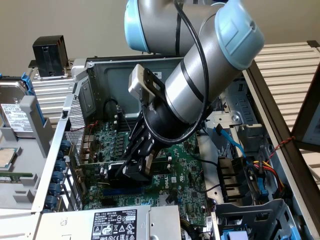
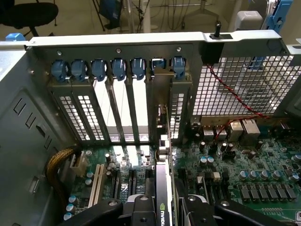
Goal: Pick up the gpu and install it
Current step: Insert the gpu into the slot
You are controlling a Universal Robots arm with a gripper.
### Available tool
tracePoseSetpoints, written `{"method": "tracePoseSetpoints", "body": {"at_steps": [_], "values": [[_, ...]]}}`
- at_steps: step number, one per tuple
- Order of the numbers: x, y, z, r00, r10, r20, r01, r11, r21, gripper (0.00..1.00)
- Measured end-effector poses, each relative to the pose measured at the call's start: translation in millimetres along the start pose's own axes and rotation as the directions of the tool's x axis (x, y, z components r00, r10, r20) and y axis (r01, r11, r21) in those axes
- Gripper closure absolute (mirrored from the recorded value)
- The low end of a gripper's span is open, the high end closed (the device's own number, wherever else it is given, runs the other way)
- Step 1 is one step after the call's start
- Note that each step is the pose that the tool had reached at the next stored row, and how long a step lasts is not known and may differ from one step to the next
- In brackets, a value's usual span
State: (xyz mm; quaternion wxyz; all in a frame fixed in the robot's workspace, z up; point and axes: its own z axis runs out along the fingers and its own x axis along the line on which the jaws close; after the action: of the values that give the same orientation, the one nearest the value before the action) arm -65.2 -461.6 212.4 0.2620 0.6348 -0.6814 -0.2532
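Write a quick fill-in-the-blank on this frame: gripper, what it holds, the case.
1. The gripper is shut on the ____.
2. What it holds stands on edge above the green ____.
3. The clips along the slot wall are ____ in colour.

Missing words: gpu; motherboard; blue.

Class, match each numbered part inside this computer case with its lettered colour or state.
Column A:
1. gpu
2. slot clips
3. motherboard
4. wire crossing the mesh grille

Column B:
a. blue, in a row along the case's rear wall
b. red
c. green
d. clamped in the gripper

Pairs: 1-d, 2-a, 3-c, 4-b
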Motion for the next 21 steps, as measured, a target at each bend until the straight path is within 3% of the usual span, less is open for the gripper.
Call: {"method": "tracePoseSetpoints", "body": {"at_steps": [21], "values": [[-0.4,-1.2,1.3,1.0000,-0.001,-0.0004,0.001,1.0000,-0.0018,0.73]]}}
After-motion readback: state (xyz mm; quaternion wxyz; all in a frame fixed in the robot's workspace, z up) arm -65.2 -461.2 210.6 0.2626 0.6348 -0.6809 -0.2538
